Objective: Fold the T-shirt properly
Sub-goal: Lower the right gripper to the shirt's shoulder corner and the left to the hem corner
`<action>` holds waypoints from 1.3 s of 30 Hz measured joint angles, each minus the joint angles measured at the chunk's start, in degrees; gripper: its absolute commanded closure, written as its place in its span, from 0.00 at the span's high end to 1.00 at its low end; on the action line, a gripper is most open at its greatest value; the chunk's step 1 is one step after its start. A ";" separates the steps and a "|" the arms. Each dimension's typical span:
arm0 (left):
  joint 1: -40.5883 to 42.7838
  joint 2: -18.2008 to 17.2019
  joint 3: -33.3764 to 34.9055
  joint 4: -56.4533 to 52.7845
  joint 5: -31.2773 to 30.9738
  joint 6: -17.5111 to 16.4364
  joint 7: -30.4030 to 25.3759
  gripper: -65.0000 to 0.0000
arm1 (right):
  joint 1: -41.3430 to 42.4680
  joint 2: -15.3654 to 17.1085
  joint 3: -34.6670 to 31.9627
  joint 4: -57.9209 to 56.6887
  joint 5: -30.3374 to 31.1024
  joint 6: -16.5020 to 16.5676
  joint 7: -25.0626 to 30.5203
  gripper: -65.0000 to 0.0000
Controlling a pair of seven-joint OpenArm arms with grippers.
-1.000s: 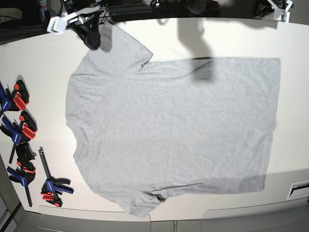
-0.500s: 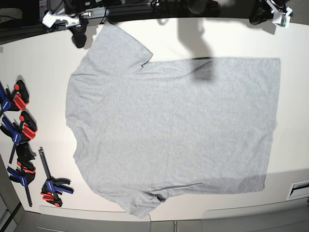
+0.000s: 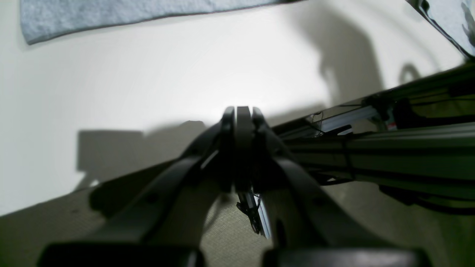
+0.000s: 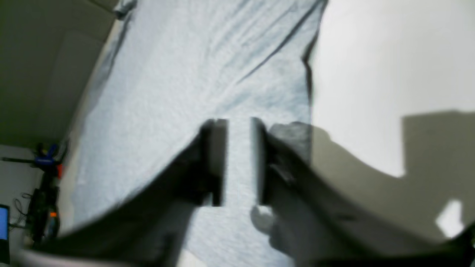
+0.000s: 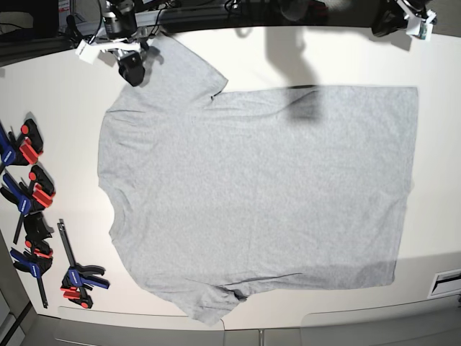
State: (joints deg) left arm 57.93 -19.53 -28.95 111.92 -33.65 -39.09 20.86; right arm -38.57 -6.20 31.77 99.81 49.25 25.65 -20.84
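The light grey T-shirt point(image 5: 259, 194) lies spread flat on the white table point(image 5: 57, 108), plain side up, with the sleeves at the left and the hem at the right. No lettering shows. My right gripper point(image 5: 133, 68) hovers at the far sleeve's outer edge. In the right wrist view it point(image 4: 237, 159) is open by a narrow gap, with the shirt's cloth point(image 4: 185, 74) showing below and between the fingers. My left gripper point(image 5: 392, 21) is at the table's far right edge, off the shirt. In the left wrist view it point(image 3: 239, 115) is shut and empty, and the shirt's edge point(image 3: 111, 13) lies ahead of it.
Several red, blue and black clamps point(image 5: 29, 194) lie along the table's left edge, and one more point(image 5: 75, 277) lies near the front left. A metal rail point(image 3: 389, 148) runs along the table's far side. A white slotted fitting point(image 5: 446, 281) sits at the front right.
My right gripper swung left off the sleeve, then came back down to the sleeve's edge. My left gripper shifted a little left along the far edge. The shirt has not moved.
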 measured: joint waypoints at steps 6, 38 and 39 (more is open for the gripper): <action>-0.02 0.00 0.00 0.00 0.00 0.02 0.00 0.00 | 0.00 0.00 0.70 0.00 5.44 -1.40 -4.94 0.42; -2.86 -0.94 0.00 0.00 0.02 0.02 1.38 0.12 | 4.42 3.50 3.72 -13.29 9.55 -0.50 -5.90 0.42; -2.86 -0.94 0.00 0.00 0.00 0.04 1.53 0.12 | 4.42 3.50 3.74 -13.31 9.49 -0.09 -6.23 0.42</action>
State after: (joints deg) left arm 55.07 -20.47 -28.95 111.92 -33.65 -39.05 22.39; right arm -34.15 -2.70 35.51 86.50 58.74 25.56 -27.07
